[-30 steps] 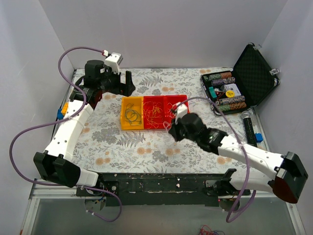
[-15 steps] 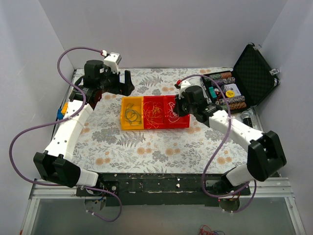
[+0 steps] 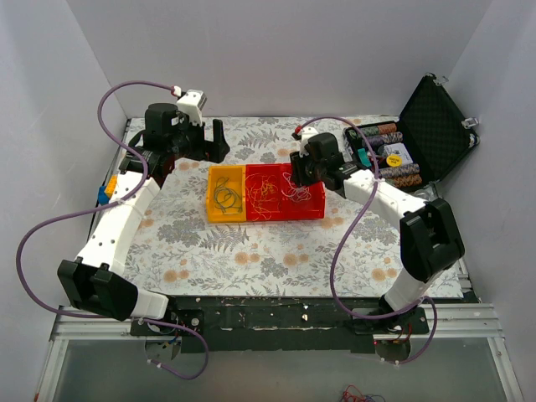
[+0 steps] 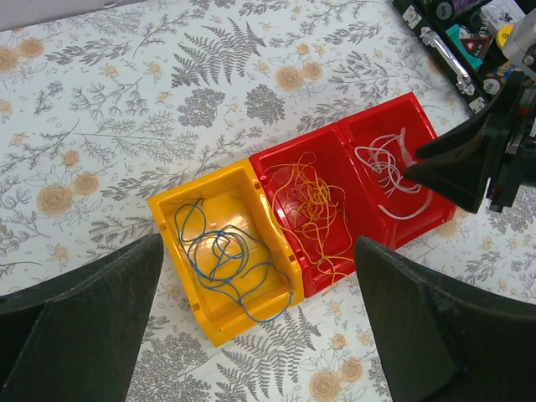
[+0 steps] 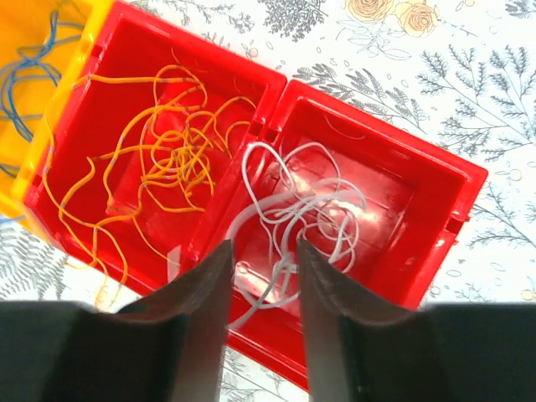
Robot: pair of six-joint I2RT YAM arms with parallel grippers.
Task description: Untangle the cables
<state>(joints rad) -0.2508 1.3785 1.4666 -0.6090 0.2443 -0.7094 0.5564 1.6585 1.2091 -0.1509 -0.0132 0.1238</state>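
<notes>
The cables lie sorted in three joined bins. A blue cable (image 4: 222,251) is coiled in the yellow bin (image 4: 197,188). An orange cable (image 5: 167,151) fills the middle red bin (image 5: 126,50). A white cable (image 5: 306,209) is in the right red bin (image 5: 419,218). My right gripper (image 5: 262,251) hangs above the inside of that bin, open, and a loose white strand runs under the gap. Over the table behind the bins, my left gripper (image 4: 260,335) is open wide and holds nothing. In the top view the right gripper (image 3: 300,172) is at the bins' right end and the left gripper (image 3: 219,138) is back left.
An open black case (image 3: 435,126) holding poker chips (image 3: 387,155) lies at the back right, close behind my right arm. A small blue object (image 3: 105,193) sits at the table's left edge. White walls close in the back and sides.
My right arm swung from in front of the bins to above the right red bin, and its jaws went from shut to open. The left arm stayed still.
</notes>
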